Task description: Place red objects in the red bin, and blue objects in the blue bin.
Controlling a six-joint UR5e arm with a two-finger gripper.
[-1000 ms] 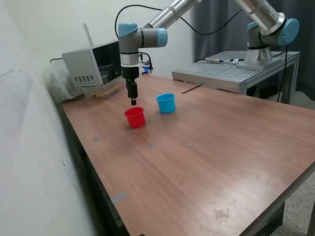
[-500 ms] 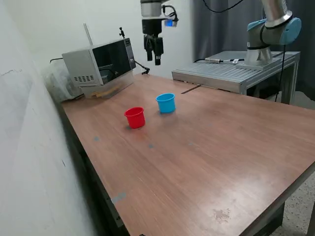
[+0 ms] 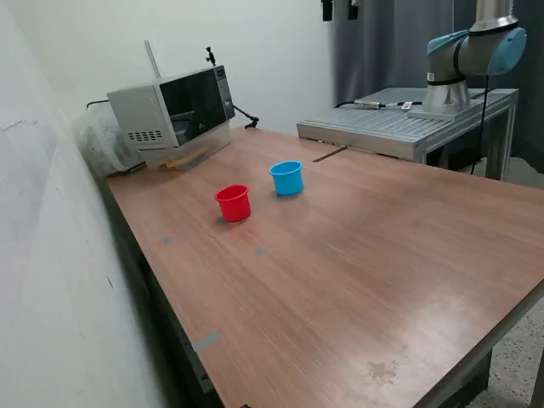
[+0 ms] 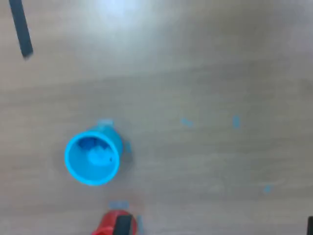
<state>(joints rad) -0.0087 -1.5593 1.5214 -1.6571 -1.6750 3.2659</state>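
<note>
Red cup (image 3: 233,203) and blue cup (image 3: 287,178) stand upright, near each other but apart, on the wooden tabletop (image 3: 365,272). A microwave (image 3: 170,115) sits at the far corner. From above, the wrist view shows the blue cup holding something dark blue, too blurred to identify. Only the pincer's (image 3: 339,10) dark tips show at the exterior view's top edge; whether they are spread I cannot tell.

Place: robotics lab
Evidence: wooden table (image 3: 357,255) against a plain white wall; robot arm base (image 3: 463,59) bolted to a metal bench (image 3: 399,127); microwave (image 3: 170,106); dark curtain (image 3: 399,42)
</note>
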